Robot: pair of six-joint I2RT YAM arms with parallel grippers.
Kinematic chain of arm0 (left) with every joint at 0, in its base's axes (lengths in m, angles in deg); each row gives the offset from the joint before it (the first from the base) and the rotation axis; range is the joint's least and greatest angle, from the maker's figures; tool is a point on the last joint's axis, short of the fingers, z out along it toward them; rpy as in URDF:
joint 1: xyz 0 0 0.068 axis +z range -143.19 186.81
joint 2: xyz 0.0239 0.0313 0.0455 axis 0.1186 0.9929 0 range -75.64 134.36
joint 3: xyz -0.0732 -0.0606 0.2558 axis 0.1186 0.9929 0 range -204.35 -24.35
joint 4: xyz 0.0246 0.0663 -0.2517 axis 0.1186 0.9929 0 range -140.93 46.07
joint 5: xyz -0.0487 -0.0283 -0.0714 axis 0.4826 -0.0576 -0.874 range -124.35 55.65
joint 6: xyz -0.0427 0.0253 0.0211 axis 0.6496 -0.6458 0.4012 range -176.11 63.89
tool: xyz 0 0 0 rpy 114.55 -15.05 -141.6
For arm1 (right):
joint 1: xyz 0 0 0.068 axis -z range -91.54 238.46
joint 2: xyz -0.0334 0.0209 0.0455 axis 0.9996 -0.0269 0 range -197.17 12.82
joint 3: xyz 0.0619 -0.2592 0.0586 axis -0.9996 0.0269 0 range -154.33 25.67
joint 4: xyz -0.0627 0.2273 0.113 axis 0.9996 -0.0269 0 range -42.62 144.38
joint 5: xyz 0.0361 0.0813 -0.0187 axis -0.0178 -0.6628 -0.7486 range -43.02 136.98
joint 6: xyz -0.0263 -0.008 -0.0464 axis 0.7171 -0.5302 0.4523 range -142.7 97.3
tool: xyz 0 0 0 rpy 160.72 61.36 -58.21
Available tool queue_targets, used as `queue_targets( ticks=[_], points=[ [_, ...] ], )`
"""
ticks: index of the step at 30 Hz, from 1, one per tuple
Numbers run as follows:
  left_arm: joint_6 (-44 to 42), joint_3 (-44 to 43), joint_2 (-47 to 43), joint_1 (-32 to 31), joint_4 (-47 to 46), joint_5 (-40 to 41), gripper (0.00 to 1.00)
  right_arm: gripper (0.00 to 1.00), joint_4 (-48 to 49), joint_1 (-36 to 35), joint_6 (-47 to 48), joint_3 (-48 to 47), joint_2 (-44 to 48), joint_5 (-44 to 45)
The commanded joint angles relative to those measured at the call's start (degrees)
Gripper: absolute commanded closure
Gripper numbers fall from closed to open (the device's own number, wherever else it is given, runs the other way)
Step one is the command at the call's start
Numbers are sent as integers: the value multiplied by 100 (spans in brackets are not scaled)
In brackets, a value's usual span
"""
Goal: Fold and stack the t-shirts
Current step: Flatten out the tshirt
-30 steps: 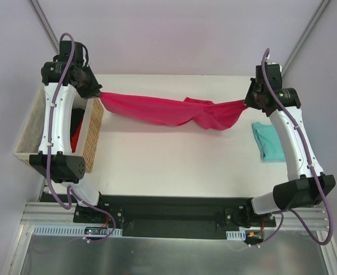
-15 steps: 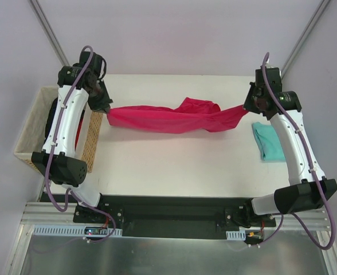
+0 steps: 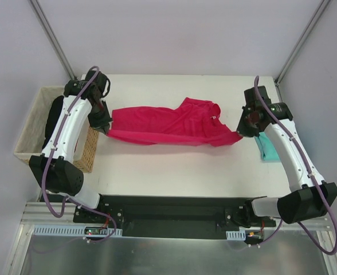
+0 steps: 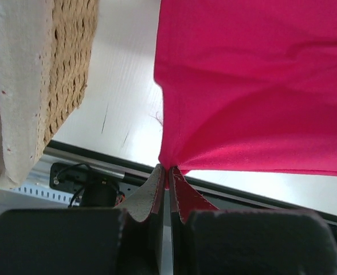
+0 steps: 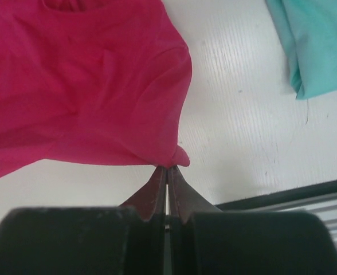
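A crimson-pink t-shirt [image 3: 171, 125] is stretched across the middle of the table between my two grippers, its neck opening toward the right. My left gripper [image 3: 104, 125] is shut on the shirt's left corner [image 4: 167, 169], beside the wicker basket. My right gripper [image 3: 244, 129] is shut on the shirt's right corner [image 5: 169, 162]. A folded teal t-shirt [image 3: 266, 147] lies on the table at the right, partly under my right arm; its near corner shows in the right wrist view [image 5: 314, 43].
A woven wicker basket [image 3: 32, 130] with a cloth lining stands at the table's left edge, close to my left gripper; its wall [image 4: 65, 74] fills the left of the left wrist view. The table's near edge and black rail [image 3: 168, 203] run below.
Both grippers have come toward the near side and lower with the pink t-shirt. The shirt, earlier hanging bunched between them, now spreads flatter over the table.
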Motion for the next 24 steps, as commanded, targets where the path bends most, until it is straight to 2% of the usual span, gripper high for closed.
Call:
queue_targets(
  ticks=[1,11,24],
  points=[
    [-53,496,-340,-38,626,162,100,99,-318,-240,-418,429,415,-116],
    [-202,1796,-718,-39,476,-23,100,99,-818,-803,-770,1010,547,-90],
    [-422,2650,-1114,-65,547,-268,100,99,-1698,-1813,-1631,1036,433,-344]
  ],
)
